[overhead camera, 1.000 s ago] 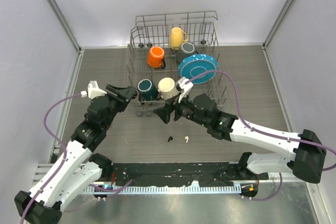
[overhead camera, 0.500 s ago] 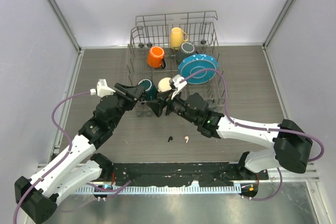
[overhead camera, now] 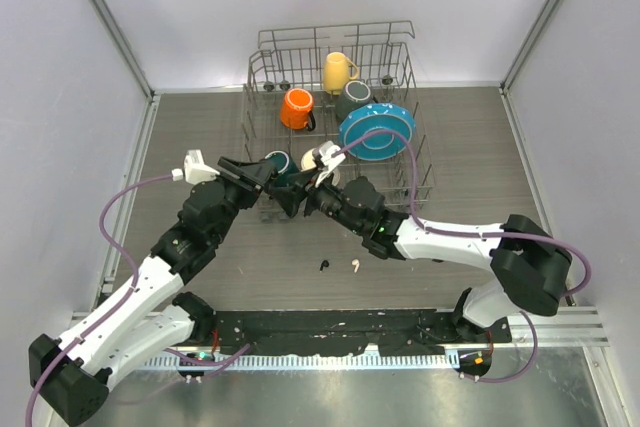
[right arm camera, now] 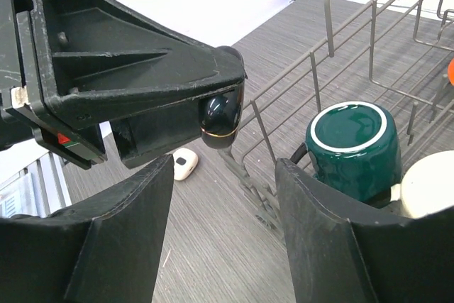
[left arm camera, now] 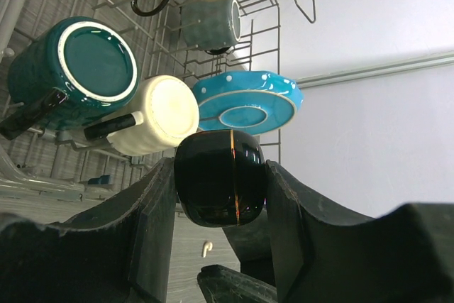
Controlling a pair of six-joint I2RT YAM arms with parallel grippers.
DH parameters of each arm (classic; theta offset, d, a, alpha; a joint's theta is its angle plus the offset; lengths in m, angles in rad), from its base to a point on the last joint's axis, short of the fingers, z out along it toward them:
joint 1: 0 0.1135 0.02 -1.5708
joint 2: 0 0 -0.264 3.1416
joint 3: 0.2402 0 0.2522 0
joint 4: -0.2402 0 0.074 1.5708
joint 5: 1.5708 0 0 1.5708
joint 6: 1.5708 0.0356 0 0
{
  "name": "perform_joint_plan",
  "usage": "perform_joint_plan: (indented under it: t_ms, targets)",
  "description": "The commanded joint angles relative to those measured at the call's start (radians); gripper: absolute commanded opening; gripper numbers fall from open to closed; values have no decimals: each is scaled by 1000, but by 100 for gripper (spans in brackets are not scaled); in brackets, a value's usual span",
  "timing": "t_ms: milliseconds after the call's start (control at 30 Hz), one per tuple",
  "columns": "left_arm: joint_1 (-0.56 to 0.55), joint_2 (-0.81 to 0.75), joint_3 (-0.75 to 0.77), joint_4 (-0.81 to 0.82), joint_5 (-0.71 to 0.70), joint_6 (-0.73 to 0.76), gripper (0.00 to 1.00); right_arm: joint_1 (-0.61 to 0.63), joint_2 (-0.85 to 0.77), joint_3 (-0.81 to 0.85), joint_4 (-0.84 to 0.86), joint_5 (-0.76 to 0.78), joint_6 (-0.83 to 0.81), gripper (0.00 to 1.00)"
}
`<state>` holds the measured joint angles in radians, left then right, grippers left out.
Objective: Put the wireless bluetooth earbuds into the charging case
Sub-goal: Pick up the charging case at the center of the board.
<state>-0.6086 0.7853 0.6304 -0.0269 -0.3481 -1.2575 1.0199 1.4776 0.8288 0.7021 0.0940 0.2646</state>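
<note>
The charging case point(left arm camera: 220, 187) is glossy black, with one thin gold line around it. The teal mug point(left arm camera: 74, 69) has a white ring on its base. The cream mug point(left arm camera: 159, 115) has a black handle. The plate point(left arm camera: 248, 97) is bright blue with small white dots. The surface point(overhead camera: 200, 127) is grey with fine stripes. On it are a black earbud point(overhead camera: 323, 266) and a white earbud point(overhead camera: 354, 267).
</note>
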Motion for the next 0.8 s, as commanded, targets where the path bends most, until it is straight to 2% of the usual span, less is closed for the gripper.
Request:
perform_joint_plan:
  t_ms: [0, 500, 767]
  targets:
    - [-5, -12, -8, 74, -20, -13, 0, 6, 16, 49, 132, 16, -5, 63]
    - [-5, -21, -28, 108, -5, -14, 0, 6, 90, 92, 171, -4, 7, 54]
    - [-6, -23, -37, 122, 3, -19, 0, 6, 102, 104, 177, 12, 4, 54]
